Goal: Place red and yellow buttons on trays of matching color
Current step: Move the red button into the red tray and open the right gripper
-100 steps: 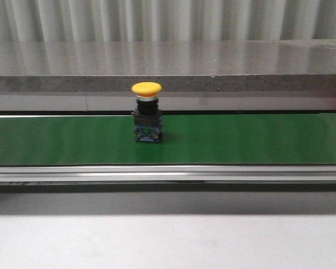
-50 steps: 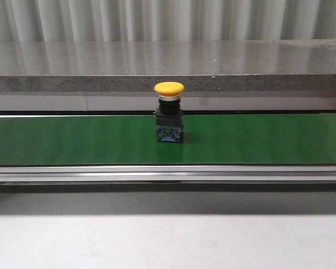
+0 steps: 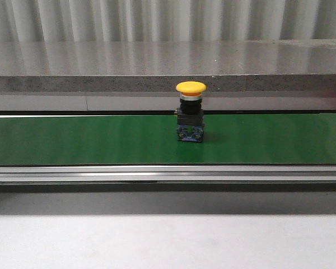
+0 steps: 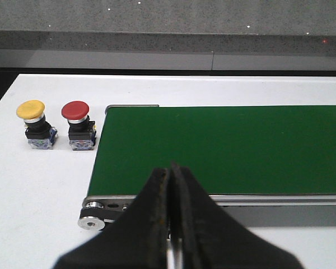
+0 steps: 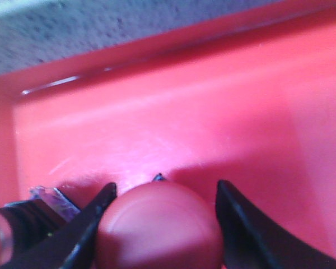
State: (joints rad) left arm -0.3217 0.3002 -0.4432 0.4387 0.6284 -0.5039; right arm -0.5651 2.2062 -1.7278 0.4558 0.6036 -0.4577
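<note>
Red button (image 5: pixel 159 227) sits between the spread fingers of the right claw (image 5: pixel 162 224) inside the red tray (image 5: pixel 213 112), while the left claw (image 4: pixel 171 185), pressed together, faces the green belt (image 4: pixel 224 148).

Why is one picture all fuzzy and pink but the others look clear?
The right wrist view sits so close inside the red tray that the red button between the fingers blurs and red fills the frame. The left wrist view is sharp on the far buttons, soft on its own gripper. The front view is crisp, with pale glare streaks along the grey ledge.
</note>
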